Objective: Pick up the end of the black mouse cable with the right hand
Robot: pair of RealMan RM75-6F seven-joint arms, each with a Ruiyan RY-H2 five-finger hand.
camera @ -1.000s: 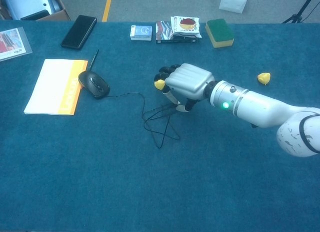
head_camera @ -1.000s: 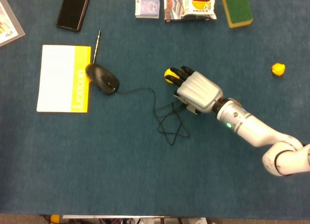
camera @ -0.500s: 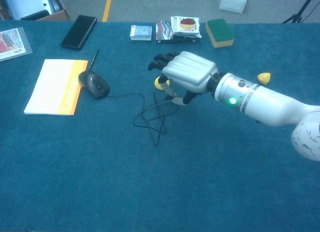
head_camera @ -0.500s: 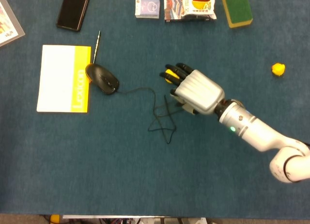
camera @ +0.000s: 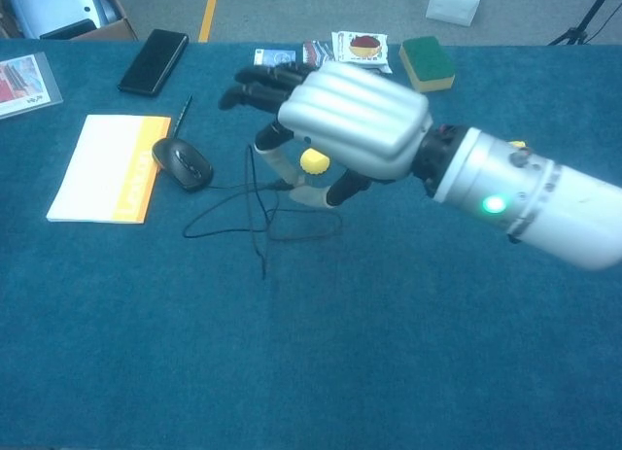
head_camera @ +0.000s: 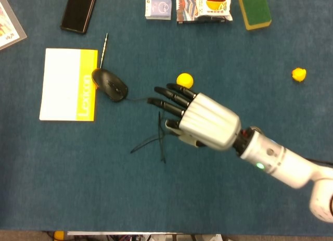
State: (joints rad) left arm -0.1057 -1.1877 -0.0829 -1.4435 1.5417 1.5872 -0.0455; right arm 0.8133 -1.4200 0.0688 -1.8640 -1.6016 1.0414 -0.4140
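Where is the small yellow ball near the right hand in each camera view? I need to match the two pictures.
Head view: the yellow ball lies on the blue table just above the right hand's fingertips, right of the black mouse.
Chest view: the ball peeks out beneath the right hand, centre frame.
Shared landmark: the black mouse beside the white and yellow book.

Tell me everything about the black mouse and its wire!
The black mouse is small, oval and looks like shiny plastic. It sits flat on the blue table, its back end touching the yellow edge of the white book. Its thin black cable runs right, then rises in loose hanging loops to the right hand, which holds it under the palm.
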